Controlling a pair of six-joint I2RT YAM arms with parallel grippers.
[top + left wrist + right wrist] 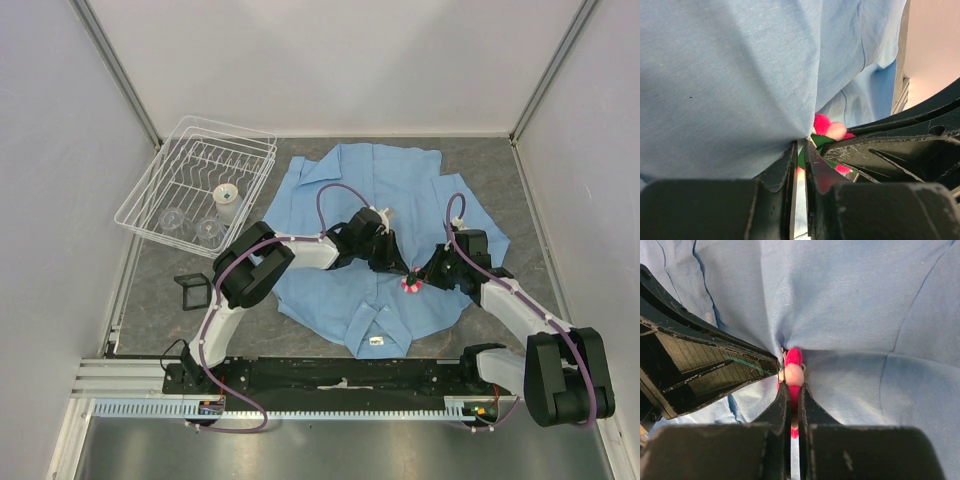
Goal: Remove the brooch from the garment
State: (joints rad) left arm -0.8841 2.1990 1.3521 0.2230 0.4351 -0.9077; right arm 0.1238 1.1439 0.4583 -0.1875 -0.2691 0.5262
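Note:
The light blue garment [340,190] lies spread flat in the middle of the table, collar toward the arms. The pink-red brooch [411,285] sits on its lower right front. My right gripper [794,389] is shut on the brooch [794,371], with petals showing above and below its tips. My left gripper [801,146] is shut on a pinch of the garment [730,75] right beside the brooch [830,129], and the cloth puckers into its jaws. From above, the left gripper [398,266] and the right gripper [422,281] meet at the brooch from either side.
A white wire dish rack [200,185] stands at the back left, holding a pale cup [227,197] and some clear glasses. A small black square object [192,291] lies on the table left of the shirt. Grey walls enclose the table.

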